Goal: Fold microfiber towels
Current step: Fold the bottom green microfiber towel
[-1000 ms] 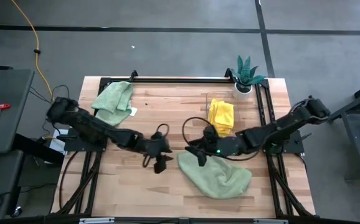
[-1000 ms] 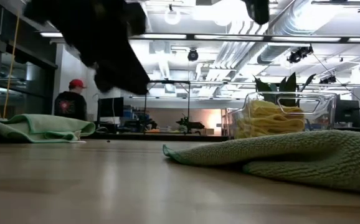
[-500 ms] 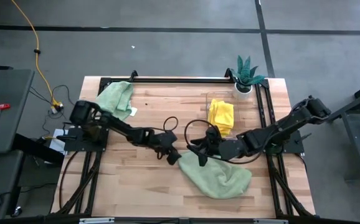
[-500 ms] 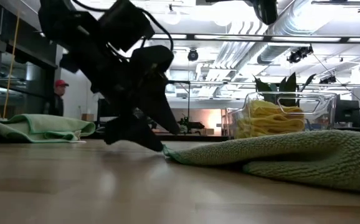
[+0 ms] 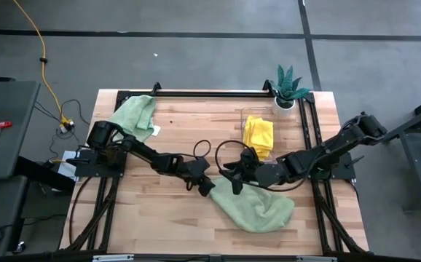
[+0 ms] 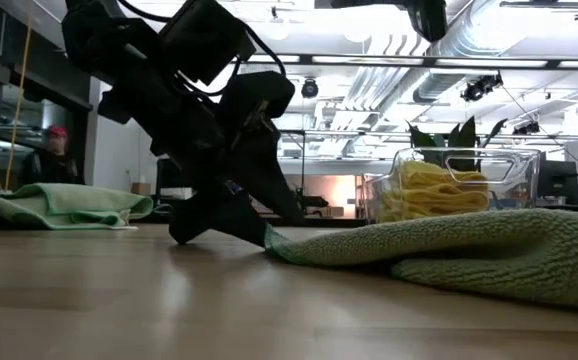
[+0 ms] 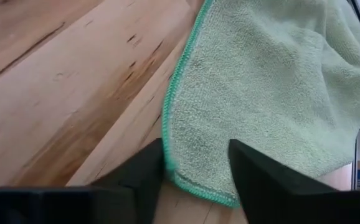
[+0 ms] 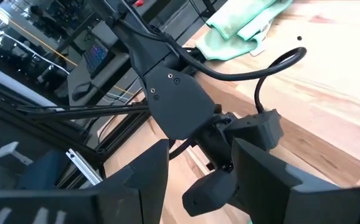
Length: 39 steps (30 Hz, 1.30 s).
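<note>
Tabletop: left gripper newly astride green towel corner.

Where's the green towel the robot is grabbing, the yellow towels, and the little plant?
green towel (image 5: 258, 206), high view, middle of the crumpled cloth
yellow towels (image 5: 258, 135), high view, centre of the stack in the clear bin
potted plant (image 5: 289, 84), high view, its leaves

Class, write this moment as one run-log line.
left pincer: open, straddling green towel corner | right pincer: above towel's edge | fold: not yet done
</note>
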### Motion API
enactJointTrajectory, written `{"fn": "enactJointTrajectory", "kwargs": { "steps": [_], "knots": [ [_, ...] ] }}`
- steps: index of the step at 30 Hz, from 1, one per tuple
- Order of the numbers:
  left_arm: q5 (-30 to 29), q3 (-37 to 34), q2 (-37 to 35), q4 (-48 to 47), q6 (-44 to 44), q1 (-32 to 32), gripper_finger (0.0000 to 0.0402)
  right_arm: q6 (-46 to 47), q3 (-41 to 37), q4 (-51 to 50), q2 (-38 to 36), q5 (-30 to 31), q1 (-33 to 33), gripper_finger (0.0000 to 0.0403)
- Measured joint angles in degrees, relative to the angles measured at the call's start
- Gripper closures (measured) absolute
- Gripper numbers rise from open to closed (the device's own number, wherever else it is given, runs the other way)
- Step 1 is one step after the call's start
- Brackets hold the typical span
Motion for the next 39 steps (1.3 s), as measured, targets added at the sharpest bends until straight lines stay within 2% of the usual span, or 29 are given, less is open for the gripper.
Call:
{"fn": "enactJointTrajectory", "kwargs": {
  "steps": [6, 7, 11, 18, 22, 24, 27, 30, 33, 36, 39],
  "knots": [
    [1.7, 0.1, -0.1, -0.6, 2.4, 0.0, 0.0377, 0.0, 0.0, 0.0, 0.0, 0.0, 0.0, 0.0233],
    [2.2, 0.1, -0.5, -1.3, 3.2, 0.0, 0.0389, 0.0, 0.0, 0.0, 0.0, 0.0, 0.0, 0.0233],
    [4.1, 0.0, -5.8, -7.2, 10.0, 0.2, 0.0396, -0.1, 0.0, 0.0, 0.0, 0.0, 0.0, 0.0233],
    [3.4, 0.9, -28.2, -26.5, 26.7, 6.6, 0.0400, -1.5, 0.0, 0.5, 0.0, 0.5, 0.0, 0.0233],
    [0.7, 7.8, -38.6, -42.8, 38.1, 12.6, 0.0401, -1.5, 0.0, 0.9, 0.0, 0.7, 0.0, 0.0233],
    [-1.1, 12.5, -40.5, -49.7, 43.2, 15.3, 0.0401, -1.5, 0.0, 0.9, 0.0, 0.8, 0.0, 0.0233],
    [-1.2, 19.5, -41.2, -54.9, 46.5, 16.7, 0.0401, -1.5, 0.0, 1.4, 0.0, 0.8, 0.0, 0.0233],
    [0.0, 23.2, -41.2, -57.7, 47.6, 11.9, 0.0401, -2.8, 0.0, 2.7, 0.0, 0.8, 0.0, 0.0233],
    [-3.6, 22.6, -40.8, -60.8, 47.7, 1.0, 0.0401, -5.5, 0.0, 4.5, 0.0, 0.8, 0.0, 0.0233],
    [-10.2, 18.7, -39.6, -63.5, 42.7, -10.7, 0.0401, -6.1, 0.0, 4.8, 0.0, 0.9, 0.0, 0.0233],
    [-13.1, 11.5, -37.5, -59.4, 33.7, -21.4, 0.0401, -6.6, 0.0, 4.6, -0.1, 0.8, -0.6, 0.0233]
  ]
}}
